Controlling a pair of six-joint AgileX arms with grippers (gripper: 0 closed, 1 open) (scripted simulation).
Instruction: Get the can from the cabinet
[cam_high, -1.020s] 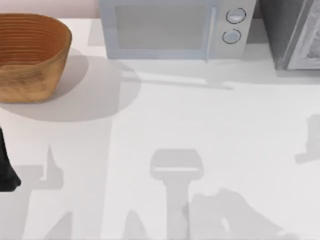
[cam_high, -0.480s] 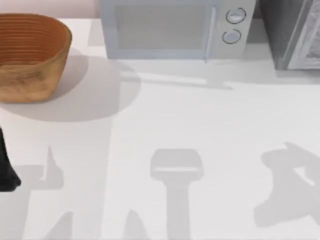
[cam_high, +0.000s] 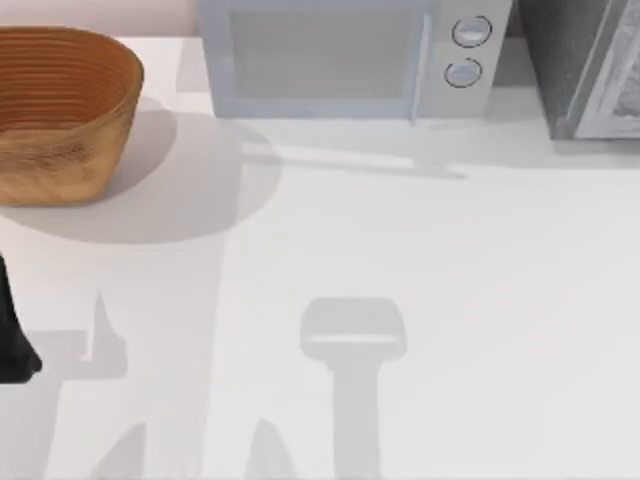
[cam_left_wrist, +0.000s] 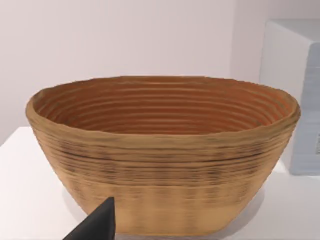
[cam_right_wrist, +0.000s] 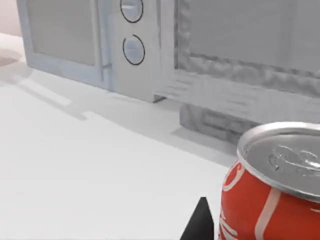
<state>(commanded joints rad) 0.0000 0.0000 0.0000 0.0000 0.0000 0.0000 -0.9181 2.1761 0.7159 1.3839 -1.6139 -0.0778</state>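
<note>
From above, the wicker basket (cam_high: 62, 112) sits at ten o'clock on the counter (cam_high: 420, 300), the microwave (cam_high: 350, 60) at twelve, the cabinet (cam_high: 585, 70) at two; the right wrist view brings the red can (cam_right_wrist: 272, 190) beside a dark fingertip (cam_right_wrist: 200, 222), before the cabinet; the basket's hollow looks bare; gripper openings: cannot tell.

The left arm (cam_high: 12, 330) sits parked at the table's left edge. One dark fingertip (cam_right_wrist: 200, 222) of the right gripper points up in its wrist view.
</note>
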